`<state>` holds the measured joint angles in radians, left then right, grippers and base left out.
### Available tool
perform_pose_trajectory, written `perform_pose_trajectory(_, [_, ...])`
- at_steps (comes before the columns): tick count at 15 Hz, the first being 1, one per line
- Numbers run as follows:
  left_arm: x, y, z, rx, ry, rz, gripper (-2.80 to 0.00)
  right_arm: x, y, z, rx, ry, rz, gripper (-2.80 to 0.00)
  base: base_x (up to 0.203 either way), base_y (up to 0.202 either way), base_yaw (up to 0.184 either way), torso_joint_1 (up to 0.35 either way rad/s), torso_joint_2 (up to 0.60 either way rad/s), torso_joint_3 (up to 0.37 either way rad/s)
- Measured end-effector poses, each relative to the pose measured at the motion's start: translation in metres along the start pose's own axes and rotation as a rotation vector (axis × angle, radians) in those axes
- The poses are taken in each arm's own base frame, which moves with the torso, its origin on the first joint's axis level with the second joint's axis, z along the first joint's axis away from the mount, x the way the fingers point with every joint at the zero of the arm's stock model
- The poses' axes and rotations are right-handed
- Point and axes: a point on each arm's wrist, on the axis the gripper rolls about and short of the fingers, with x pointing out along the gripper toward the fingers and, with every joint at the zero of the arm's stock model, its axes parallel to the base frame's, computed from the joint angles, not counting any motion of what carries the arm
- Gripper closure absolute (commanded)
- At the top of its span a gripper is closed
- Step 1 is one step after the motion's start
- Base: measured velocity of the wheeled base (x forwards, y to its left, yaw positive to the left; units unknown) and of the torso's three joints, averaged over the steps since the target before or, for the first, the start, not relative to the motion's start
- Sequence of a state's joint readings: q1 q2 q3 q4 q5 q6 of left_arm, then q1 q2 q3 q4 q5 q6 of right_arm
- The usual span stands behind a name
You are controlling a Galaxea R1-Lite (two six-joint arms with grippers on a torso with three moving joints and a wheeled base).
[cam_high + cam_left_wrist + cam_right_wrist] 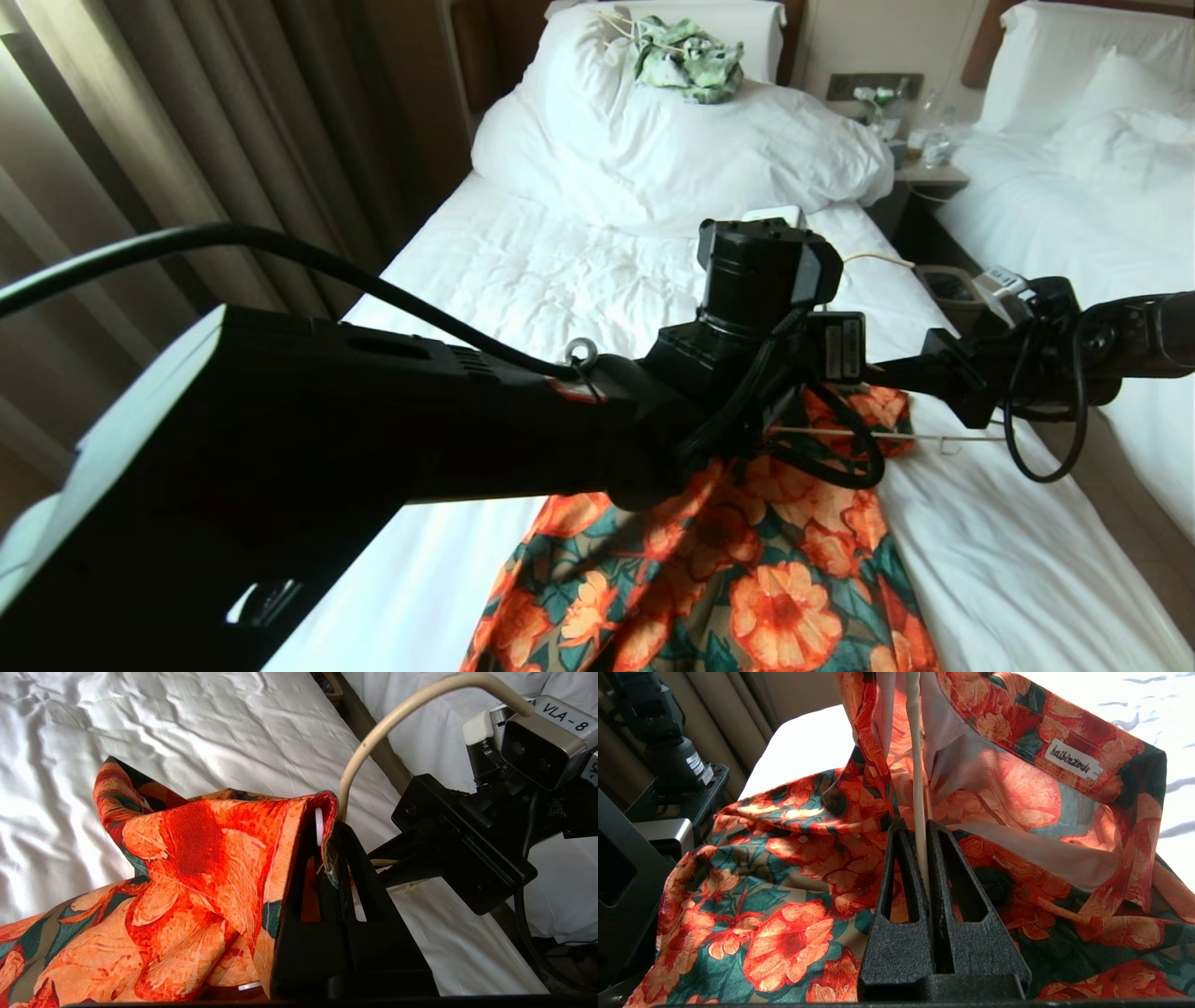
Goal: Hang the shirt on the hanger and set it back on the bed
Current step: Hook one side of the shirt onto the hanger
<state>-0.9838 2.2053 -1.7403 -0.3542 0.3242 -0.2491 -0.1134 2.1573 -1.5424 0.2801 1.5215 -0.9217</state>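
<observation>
Left tool (322, 858): we find it pressed together on the shirt (747, 579) at its buttoned front edge, held raised over the bed (523, 271).
Right tool (923, 858): pinching the hanger (916, 765) wire, the open collar just beyond it.
Step in hand: we judge the hanger shoulder is being fed under the collar.
Advice: we recommend keeping the front edge lifted and taut, and sliding the wire along the pale lining without snagging.
Shirt: orange flowers on dark green, white buttons, lower part draped on the sheet.
Far end: a small green-and-white garment (686, 58) lies on the pillows.
</observation>
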Motion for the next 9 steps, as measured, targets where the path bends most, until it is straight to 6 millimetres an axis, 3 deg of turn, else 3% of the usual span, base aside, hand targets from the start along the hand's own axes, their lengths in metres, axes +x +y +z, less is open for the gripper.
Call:
perform_pose_trajectory(5, [-0.005, -0.042, -0.043, 0.048, 0.091, -0.004, 0.00, -0.002, 0.002, -0.003, 0.004, 0.000, -0.006, 0.00, 0.000, 0.000, 0.000, 0.000, 0.00, 0.000])
perform_pose_trajectory(9, [-0.005, -0.058, -0.050, 0.062, 0.075, -0.033, 0.00, -0.008, 0.003, -0.006, 0.010, 0.001, -0.021, 0.00, 0.000, 0.000, 0.000, 0.000, 0.00, 0.000])
